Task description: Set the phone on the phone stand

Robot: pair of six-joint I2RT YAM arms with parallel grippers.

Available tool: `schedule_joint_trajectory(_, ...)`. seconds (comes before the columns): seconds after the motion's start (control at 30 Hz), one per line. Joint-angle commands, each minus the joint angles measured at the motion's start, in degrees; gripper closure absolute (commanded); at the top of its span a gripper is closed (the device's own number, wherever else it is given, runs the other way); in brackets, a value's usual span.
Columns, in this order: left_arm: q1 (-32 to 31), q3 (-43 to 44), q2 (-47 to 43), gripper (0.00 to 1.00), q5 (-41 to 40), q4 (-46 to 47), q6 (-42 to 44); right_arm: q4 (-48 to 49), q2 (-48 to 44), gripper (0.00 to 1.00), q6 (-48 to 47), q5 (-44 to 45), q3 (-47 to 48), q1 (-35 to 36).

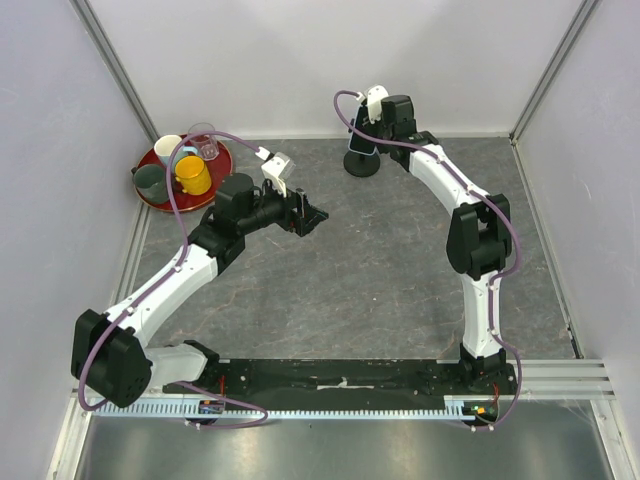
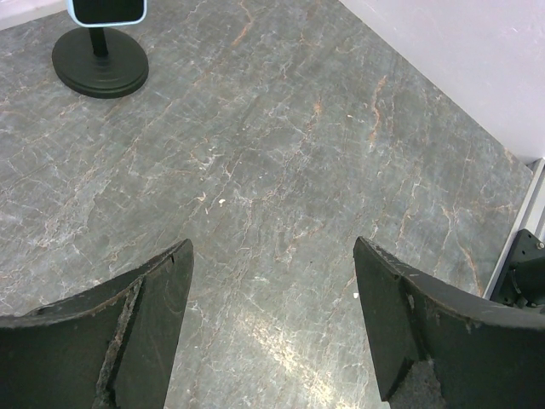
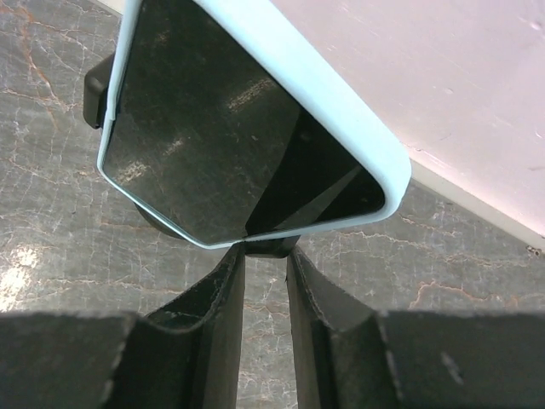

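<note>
The right fingers (image 3: 223, 298) stand with only a narrow slit between them, and their tips meet the lower edge of the phone (image 3: 221, 145). The pictures do not show whether they pinch that edge or merely touch it. The phone rises just beyond those tips, tilted back, with its black screen facing the fingers and its light blue case edge running along the far side. Behind its left side a dark part of the phone stand (image 3: 95, 89) shows. In the overhead view the phone (image 1: 360, 141) sits atop the stand (image 1: 362, 163), directly in front of the right fingers. The left fingers (image 2: 157, 307) are spread wide with nothing between them but the grey marbled surface (image 2: 298, 128). From them the stand's round base (image 2: 100, 64) and the phone's lower end (image 2: 106, 10) lie well ahead and to the left, well apart from both tips.
</note>
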Motion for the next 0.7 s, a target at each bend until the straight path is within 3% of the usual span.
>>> schedule_joint_trajectory(0.0,-0.03,0.16,-0.32,0.18,1.11,1.48,-1.25,-0.61,-1.17,0.68,-1.59,1.98,-0.03,0.25)
schedule_joint_trajectory(0.1,-0.03,0.16,-0.32,0.18,1.28,1.48,-1.17,-0.96,-1.79,0.54,-2.47,2.16,-0.46,0.25)
schedule_joint_trajectory(0.13,-0.03,0.25,-0.23,0.18,1.37,1.48,-1.25,-0.88,-2.49,0.44,-2.47,2.16,-0.64,0.16)
schedule_joint_trajectory(0.23,-0.03,0.25,-0.23,0.18,1.37,1.48,-1.34,-1.40,-4.42,0.28,-1.34,1.03,-1.61,0.25)
schedule_joint_trajectory(0.4,-0.03,0.25,-0.58,0.18,1.20,1.39,-1.26,-6.05,-11.08,0.19,4.99,-0.38,-2.83,0.25)
schedule_joint_trajectory(0.53,-0.03,0.25,-1.02,0.18,1.37,1.39,-1.43,-7.55,-20.05,0.09,9.73,0.49,-11.16,0.25)
schedule_joint_trajectory(0.6,-0.03,0.34,-1.20,0.18,1.46,1.39,-1.69,-7.82,-26.44,0.02,12.19,3.56,-15.12,0.25)
schedule_joint_trajectory(0.67,-0.03,0.34,-1.72,0.18,1.81,1.48,-1.87,-8.25,-30.86,0.02,15.44,9.15,-21.01,0.25)
